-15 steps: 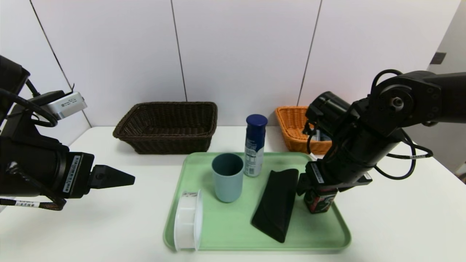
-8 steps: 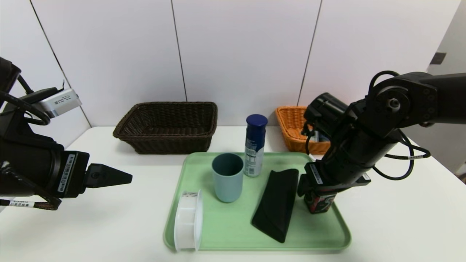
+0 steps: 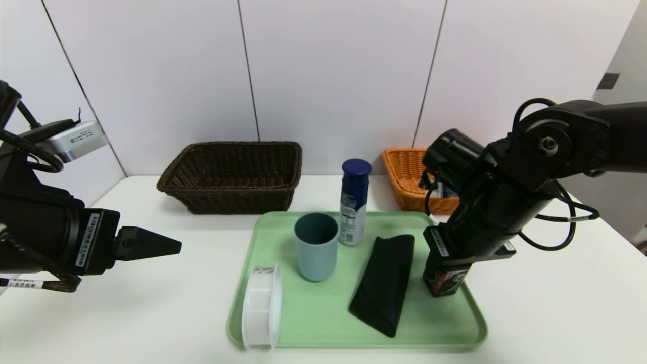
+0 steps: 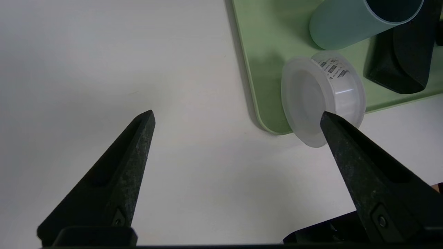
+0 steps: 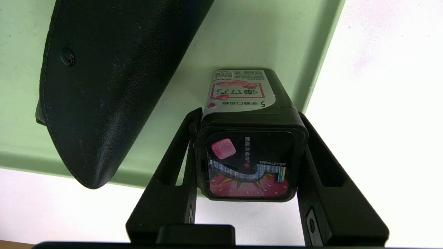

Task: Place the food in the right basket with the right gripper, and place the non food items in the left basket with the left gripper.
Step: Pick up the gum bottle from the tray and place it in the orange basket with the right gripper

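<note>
With the right gripper [image 5: 247, 152] clamped on the gum box [image 5: 247, 162] at the tray's [image 3: 455, 323] edge and the left gripper [image 4: 235, 121] spread apart idle, sorting looks barely begun: cup [image 3: 316, 245], spray can [image 3: 354, 202], case [image 3: 384, 283] remain.

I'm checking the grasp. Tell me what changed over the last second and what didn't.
The right gripper closed its jaws onto the gum bottle, which stands on the green tray; a second ago they stood wider around it. The bottle has not been lifted. The left gripper drifted slightly back, open and empty. Cup, spray can, black case and white container stayed put.
</note>
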`<state>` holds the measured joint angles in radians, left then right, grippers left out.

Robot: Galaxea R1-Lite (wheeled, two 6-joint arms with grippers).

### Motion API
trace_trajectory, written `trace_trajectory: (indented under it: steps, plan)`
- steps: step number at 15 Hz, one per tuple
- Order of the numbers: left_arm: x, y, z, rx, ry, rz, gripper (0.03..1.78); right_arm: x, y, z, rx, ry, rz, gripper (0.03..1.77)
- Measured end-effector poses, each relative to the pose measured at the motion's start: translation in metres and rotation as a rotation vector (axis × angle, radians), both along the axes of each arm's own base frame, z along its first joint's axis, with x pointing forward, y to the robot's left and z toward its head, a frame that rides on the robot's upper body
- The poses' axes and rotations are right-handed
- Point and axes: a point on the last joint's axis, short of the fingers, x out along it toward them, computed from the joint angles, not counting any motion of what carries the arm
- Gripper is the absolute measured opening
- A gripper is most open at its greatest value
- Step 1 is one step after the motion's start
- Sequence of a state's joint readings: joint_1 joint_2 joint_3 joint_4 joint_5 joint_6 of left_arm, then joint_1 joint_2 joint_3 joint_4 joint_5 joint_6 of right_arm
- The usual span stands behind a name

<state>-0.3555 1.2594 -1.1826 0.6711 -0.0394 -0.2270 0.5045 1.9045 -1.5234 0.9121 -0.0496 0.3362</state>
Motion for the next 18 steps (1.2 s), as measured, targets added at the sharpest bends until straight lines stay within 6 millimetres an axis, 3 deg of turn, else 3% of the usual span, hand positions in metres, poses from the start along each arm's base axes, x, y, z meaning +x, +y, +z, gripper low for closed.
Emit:
trace_trajectory:
  steps: [6, 12, 15, 18]
  plan:
    - [-0.001, 0.001, 0.0, -0.002, -0.001, 0.001, 1.69, -0.002, -0.004, 0.011, 0.035, -0.027, -0.04, 0.78]
    - [-0.001, 0.0, -0.005, -0.002, 0.015, 0.005, 1.69, -0.003, -0.025, 0.074, 0.278, -0.197, -0.176, 0.78]
    - [-0.001, 0.0, -0.007, -0.01, 0.031, 0.016, 1.69, 0.014, -0.04, 0.105, 0.395, -0.398, -0.253, 0.78]
    - [-0.002, 0.0, -0.007, -0.011, 0.031, 0.016, 1.69, 0.038, -0.051, 0.121, 0.501, -0.592, -0.315, 0.78]
